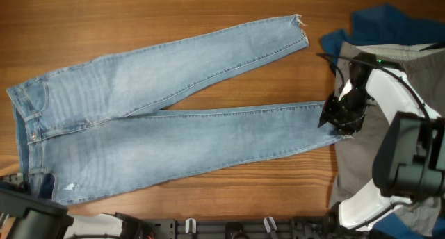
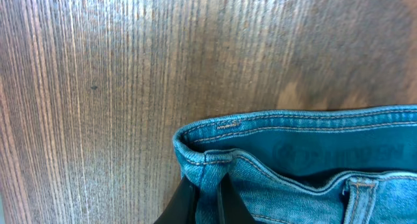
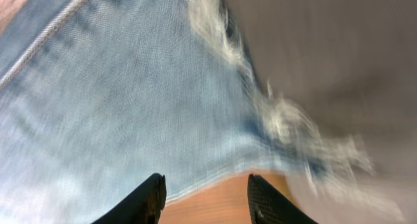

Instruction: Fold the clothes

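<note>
Light-blue jeans (image 1: 174, 121) lie flat across the table, waistband at the left, legs spread to the right, frayed hems at the ends. My left gripper (image 2: 207, 196) is shut on the corner of the jeans' waistband (image 2: 215, 160) at the front left. My right gripper (image 3: 205, 198) is open just above the frayed hem of the near leg (image 3: 273, 113), over bare wood; in the overhead view the right gripper (image 1: 341, 115) sits at that hem. Grey-beige trousers (image 1: 361, 162) and a deep blue garment (image 1: 389, 23) lie at the right.
The wooden table (image 1: 208, 10) shows bare wood behind and between the legs. The right arm's white body (image 1: 389, 93) hangs over the pile of clothes at the right. Black arm bases (image 1: 208, 228) line the front edge.
</note>
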Tool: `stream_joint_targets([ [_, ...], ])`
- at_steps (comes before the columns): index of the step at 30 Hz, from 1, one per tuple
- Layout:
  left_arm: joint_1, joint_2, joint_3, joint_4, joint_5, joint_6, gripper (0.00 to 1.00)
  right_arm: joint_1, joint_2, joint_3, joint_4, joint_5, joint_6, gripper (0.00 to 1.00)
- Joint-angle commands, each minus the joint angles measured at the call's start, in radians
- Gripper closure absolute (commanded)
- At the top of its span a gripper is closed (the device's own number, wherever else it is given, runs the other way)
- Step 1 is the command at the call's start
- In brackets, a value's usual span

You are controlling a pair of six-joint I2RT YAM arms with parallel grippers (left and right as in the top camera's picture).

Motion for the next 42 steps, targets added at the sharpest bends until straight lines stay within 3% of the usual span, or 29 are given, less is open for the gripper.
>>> stream_joint_targets([
  [1,0.006,-0.031,0.025,0.01,0.016,-0.002,0.96,0.008,-0.044,-0.016,-0.044,-0.019,-0.005,0.54],
  [4,0.007,-0.031,0.025,0.013,0.016,-0.002,0.96,0.013,-0.044,-0.152,0.062,-0.095,0.002,0.54],
  [8,0.006,-0.031,0.025,0.013,0.019,-0.002,0.96,0.013,-0.044,-0.272,0.186,-0.134,0.022,0.45],
  [10,0.006,-0.031,0.025,0.012,0.027,-0.002,0.96,0.013,-0.044,-0.3,0.238,-0.141,0.046,0.67],
  [12,0.006,-0.032,0.025,0.005,0.027,-0.002,0.96,0.013,-0.049,-0.291,0.238,-0.139,0.027,0.95],
  [17,0.002,-0.106,0.056,-0.042,0.045,-0.001,0.96,0.013,-0.206,-0.042,-0.003,-0.064,-0.061,0.96],
  [25,-0.074,-0.362,0.399,-0.303,-0.121,-0.005,0.96,0.013,-0.313,0.486,-0.219,-0.068,0.013,0.96],
  [33,-0.267,-0.33,0.401,-0.339,-0.344,-0.005,0.96,0.045,-0.183,0.51,0.061,-0.07,0.142,0.96],
  [42,-0.263,-0.115,0.362,-0.301,-0.364,-0.01,0.96,0.235,0.172,0.51,0.424,-0.069,0.152,0.96],
])
